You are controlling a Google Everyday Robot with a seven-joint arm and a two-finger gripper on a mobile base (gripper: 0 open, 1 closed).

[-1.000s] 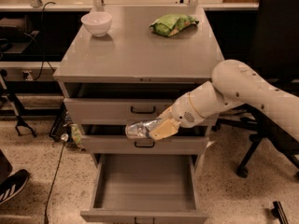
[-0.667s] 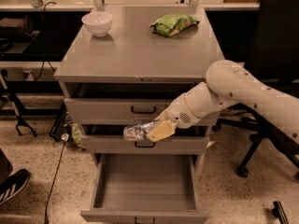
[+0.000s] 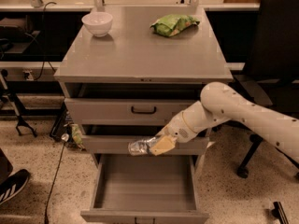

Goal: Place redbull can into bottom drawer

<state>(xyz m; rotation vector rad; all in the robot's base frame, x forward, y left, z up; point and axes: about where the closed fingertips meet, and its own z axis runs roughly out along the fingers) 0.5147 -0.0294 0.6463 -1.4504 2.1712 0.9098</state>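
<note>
The redbull can (image 3: 139, 146), slim and shiny silver, lies sideways in my gripper (image 3: 156, 145), which is shut on it. The white arm reaches in from the right. Can and gripper hang in front of the middle drawer's face, above the open bottom drawer (image 3: 145, 188). That drawer is pulled out, with a plain grey interior that holds nothing I can see. Its dark handle (image 3: 142, 220) shows at the lower frame edge.
A grey cabinet top (image 3: 140, 55) carries a white bowl (image 3: 97, 23) at the back left and a green crinkled bag (image 3: 174, 24) at the back right. The top drawer (image 3: 126, 110) is shut. A black chair (image 3: 275, 41) stands right; cables and a shoe (image 3: 14, 185) lie left.
The gripper with the can has stayed in front of the middle drawer, shifting down. The drawer stays open.
</note>
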